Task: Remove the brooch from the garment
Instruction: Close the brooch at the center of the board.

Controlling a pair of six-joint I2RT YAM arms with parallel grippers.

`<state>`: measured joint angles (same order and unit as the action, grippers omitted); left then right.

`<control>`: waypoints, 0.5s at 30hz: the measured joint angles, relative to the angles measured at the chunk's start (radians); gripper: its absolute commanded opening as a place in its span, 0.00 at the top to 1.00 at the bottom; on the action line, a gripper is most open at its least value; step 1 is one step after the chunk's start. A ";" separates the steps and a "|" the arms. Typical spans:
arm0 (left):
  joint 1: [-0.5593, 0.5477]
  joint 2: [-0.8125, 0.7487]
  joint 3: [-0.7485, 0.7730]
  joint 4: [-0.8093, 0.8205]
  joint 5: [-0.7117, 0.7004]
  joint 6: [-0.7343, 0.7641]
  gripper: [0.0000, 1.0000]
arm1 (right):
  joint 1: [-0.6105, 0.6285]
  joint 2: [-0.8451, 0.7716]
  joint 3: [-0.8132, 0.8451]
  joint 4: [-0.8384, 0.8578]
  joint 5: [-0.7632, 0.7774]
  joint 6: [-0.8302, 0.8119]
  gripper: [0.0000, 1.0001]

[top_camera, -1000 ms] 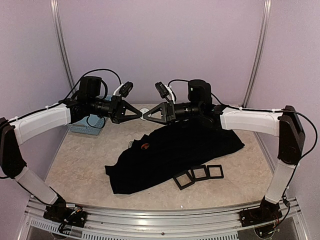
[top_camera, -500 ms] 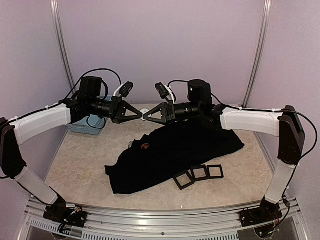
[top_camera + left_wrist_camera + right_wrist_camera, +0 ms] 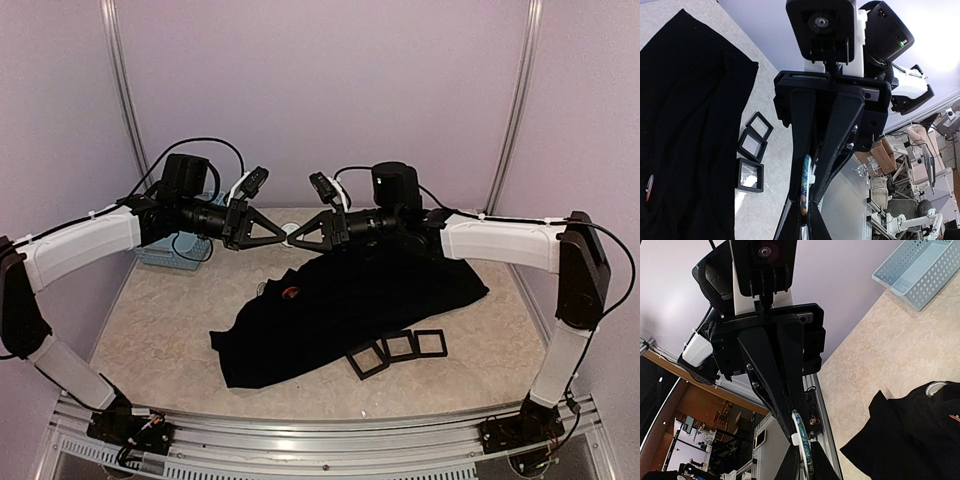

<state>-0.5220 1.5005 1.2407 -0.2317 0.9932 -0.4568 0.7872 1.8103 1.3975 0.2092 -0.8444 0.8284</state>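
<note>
A small round brooch (image 3: pixel 290 234) with a blue-green face hangs in the air above the table, pinched edge-on between both grippers, which meet tip to tip. My left gripper (image 3: pixel 281 233) is shut on one end of the brooch (image 3: pixel 805 181). My right gripper (image 3: pixel 298 237) is shut on the other end of the brooch (image 3: pixel 801 435). The black garment (image 3: pixel 350 300) lies crumpled on the table below and to the right of them. A small red-orange round thing (image 3: pixel 291 292) sits on the garment near its left edge.
Three small black square frames (image 3: pixel 398 348) lie at the garment's near edge. A light-blue perforated basket (image 3: pixel 168 250) stands at the back left, under the left arm. Purple walls enclose the table on three sides.
The right gripper's jaws have narrowed onto the brooch. The meeting point of the two grippers has shifted slightly; the garment and frames have not moved.
</note>
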 measured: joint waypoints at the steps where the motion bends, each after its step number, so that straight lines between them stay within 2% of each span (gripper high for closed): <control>1: -0.002 0.000 0.000 -0.006 -0.007 0.006 1.00 | 0.000 0.000 0.000 -0.006 0.003 0.000 0.93; 15: -0.016 -0.006 0.009 -0.038 -0.071 0.024 1.00 | 0.003 -0.019 -0.006 -0.051 0.066 0.003 0.93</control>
<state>-0.5385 1.4948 1.2495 -0.2699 0.9226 -0.4324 0.7898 1.7912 1.3914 0.1581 -0.7784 0.8310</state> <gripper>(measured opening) 0.027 0.070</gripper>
